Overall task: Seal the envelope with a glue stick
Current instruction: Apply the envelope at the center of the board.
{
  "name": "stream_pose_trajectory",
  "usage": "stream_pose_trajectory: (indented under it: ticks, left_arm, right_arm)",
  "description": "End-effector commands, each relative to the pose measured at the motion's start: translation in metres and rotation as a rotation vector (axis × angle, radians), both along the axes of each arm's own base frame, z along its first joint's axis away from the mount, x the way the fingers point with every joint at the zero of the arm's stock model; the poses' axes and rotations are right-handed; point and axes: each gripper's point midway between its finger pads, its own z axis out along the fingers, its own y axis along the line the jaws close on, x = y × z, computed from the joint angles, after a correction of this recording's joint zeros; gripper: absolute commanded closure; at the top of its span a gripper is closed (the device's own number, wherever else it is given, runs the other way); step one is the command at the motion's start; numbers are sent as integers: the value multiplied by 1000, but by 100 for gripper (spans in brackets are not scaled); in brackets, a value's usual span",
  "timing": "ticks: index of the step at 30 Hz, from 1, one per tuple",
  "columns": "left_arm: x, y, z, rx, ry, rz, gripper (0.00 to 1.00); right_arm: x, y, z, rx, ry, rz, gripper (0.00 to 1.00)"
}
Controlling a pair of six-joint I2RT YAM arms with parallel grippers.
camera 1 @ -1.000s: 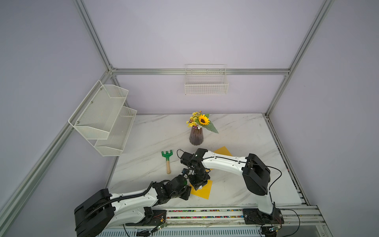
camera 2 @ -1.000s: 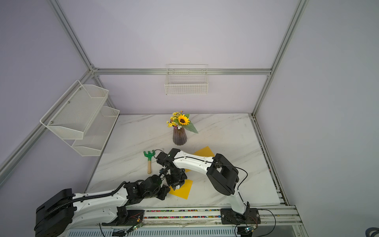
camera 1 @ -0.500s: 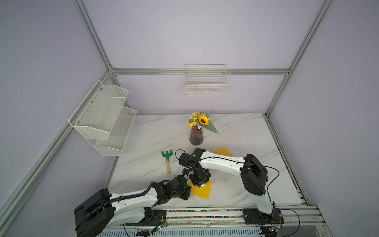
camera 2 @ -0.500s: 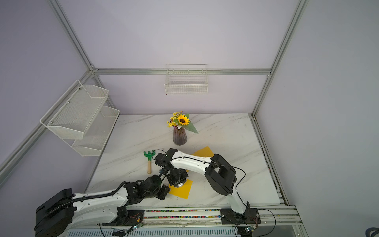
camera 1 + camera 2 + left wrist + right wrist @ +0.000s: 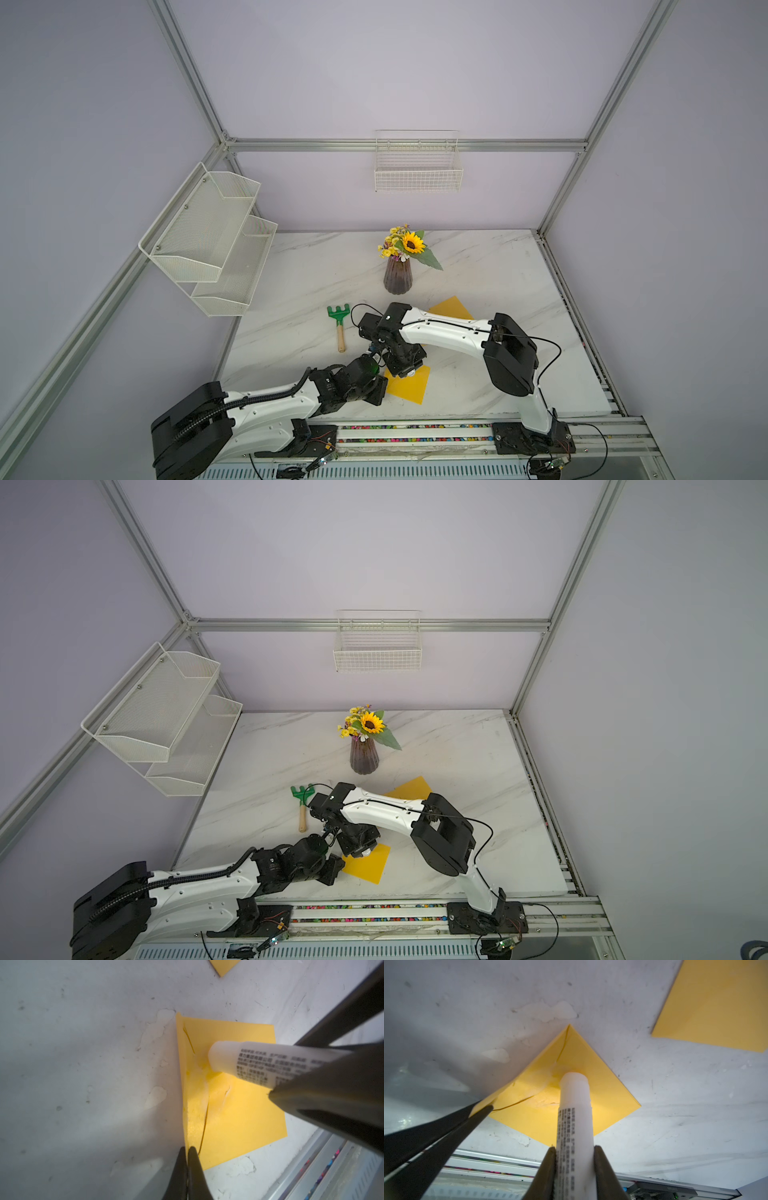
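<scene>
Noted slight rightward creep of the right end effector (image 5: pixel 574 1149) over the last second, clamped on the glue stick (image 5: pixel 574 1105), tip down on the yellow envelope (image 5: pixel 608 1101) at the near-centre of the desk (image 5: pixel 478 270). Found the left end effector (image 5: pixel 187 1150) fully closed, pinching the envelope's left edge. Judged gluing mid-stroke, with the flap not yet pressed down.

The glue stick (image 5: pixel 268 1066) carries rows of small dark printed characters on its label, all too blurred to read.

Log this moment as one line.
left gripper: shut on envelope corner | right gripper: shut on glue stick | stick tip: against envelope
</scene>
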Motion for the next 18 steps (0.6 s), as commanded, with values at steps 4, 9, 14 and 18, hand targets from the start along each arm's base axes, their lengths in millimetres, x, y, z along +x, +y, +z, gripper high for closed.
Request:
stream_pose_trajectory:
  ticks: [4,9,14,18]
  left_arm:
    - [5,-4,5,-10,-29,-5,100]
    - [5,-6,6,-9,-32,-11,100]
    - [5,-7,5,-8,-24,-14,100]
    - [5,-8,6,-7,-28,-15,99]
  right_arm:
    - [-42,59,-12,334,248,-25,100]
    - [-4,-5,-28,-28,15,-8,100]
    - [13,-47,-29,-275,-94,7,100]
    - [-25,21,-28,112,132,-19,100]
